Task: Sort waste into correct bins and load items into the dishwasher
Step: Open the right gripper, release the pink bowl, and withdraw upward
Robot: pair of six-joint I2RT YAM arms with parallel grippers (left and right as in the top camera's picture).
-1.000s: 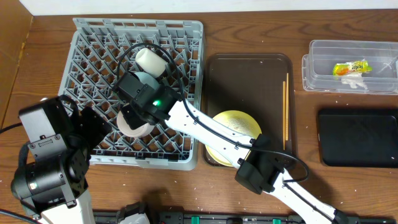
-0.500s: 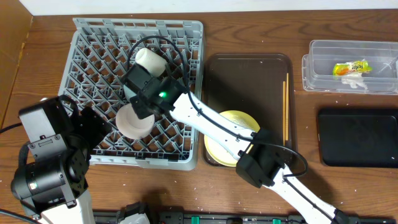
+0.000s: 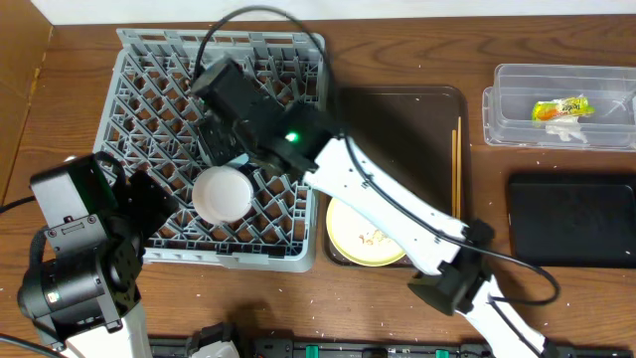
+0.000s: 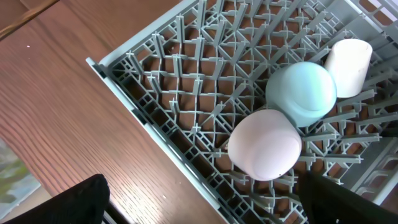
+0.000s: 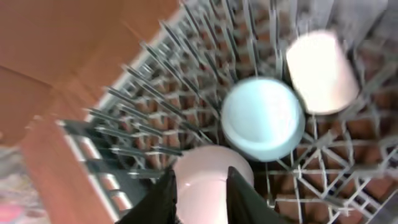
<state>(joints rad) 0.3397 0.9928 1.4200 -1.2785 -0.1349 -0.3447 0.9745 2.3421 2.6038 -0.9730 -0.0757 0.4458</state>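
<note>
Right gripper [image 5: 199, 198] hovers over the grey dish rack [image 3: 149, 89], fingers slightly apart, gripping nothing. White bowl [image 3: 221, 194] sits upside down on the pegs, left-centre of frame, against the light blue bowl [image 4: 301, 93], with the cup [image 4: 348, 59] just beside. Left gripper [image 4: 202, 190] is wide open and empty. Likely next is the pale yellow plate [image 3: 348, 247] on the brown tray [image 3: 407, 119]. Lift clear of the pegs first and tip its food bits [image 3: 374, 238] into a bin before racking. Chopsticks [image 3: 457, 184] lie at the tray's right. Snack wrapper [image 3: 561, 109] is in the clear bin [image 3: 502, 99], upper right, with the black bin [image 3: 571, 224] below. The table [image 3: 586, 298] is brown wood with white specks, and a pale wall strip runs along the top.
</note>
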